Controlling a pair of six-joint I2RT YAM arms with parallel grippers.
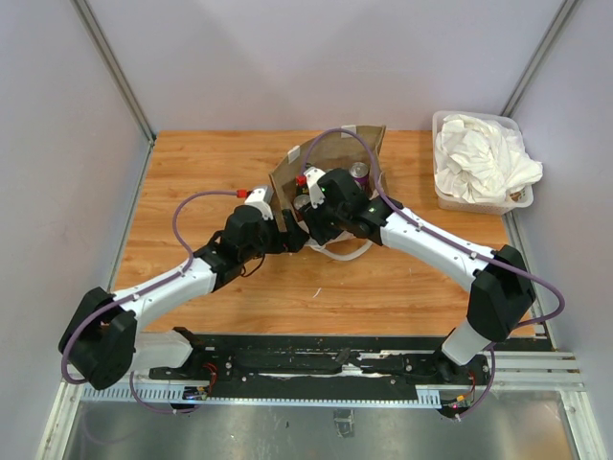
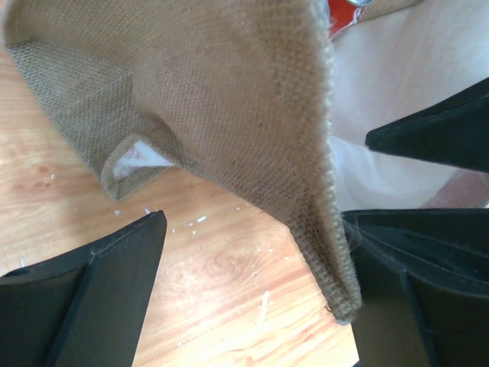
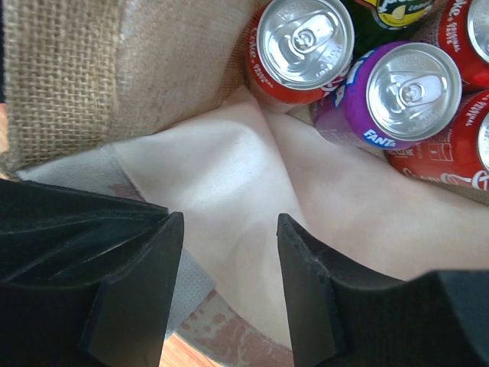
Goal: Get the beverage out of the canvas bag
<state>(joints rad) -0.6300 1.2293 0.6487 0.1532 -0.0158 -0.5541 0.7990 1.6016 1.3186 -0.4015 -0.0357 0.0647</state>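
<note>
The tan canvas bag [image 1: 330, 158] stands open at the table's middle back. In the right wrist view several cans stand inside it: a red can [image 3: 304, 46], a purple Fanta can [image 3: 405, 92] and red Coca-Cola cans [image 3: 447, 149], above the white lining [image 3: 252, 176]. My right gripper [image 3: 229, 225] is open and empty over the lining, short of the cans; it is at the bag's front in the top view [image 1: 313, 216]. My left gripper [image 2: 252, 229] is open, with the bag's burlap rim [image 2: 325, 245] hanging between the fingers against the right finger [image 2: 420, 283]; it is at the bag's front left corner [image 1: 290, 233].
A clear plastic bin of white cloths [image 1: 479, 163] stands at the back right corner. Grey walls enclose the wooden table [image 1: 192, 182] on three sides. White bag handles [image 1: 347, 251] lie on the table under the right arm.
</note>
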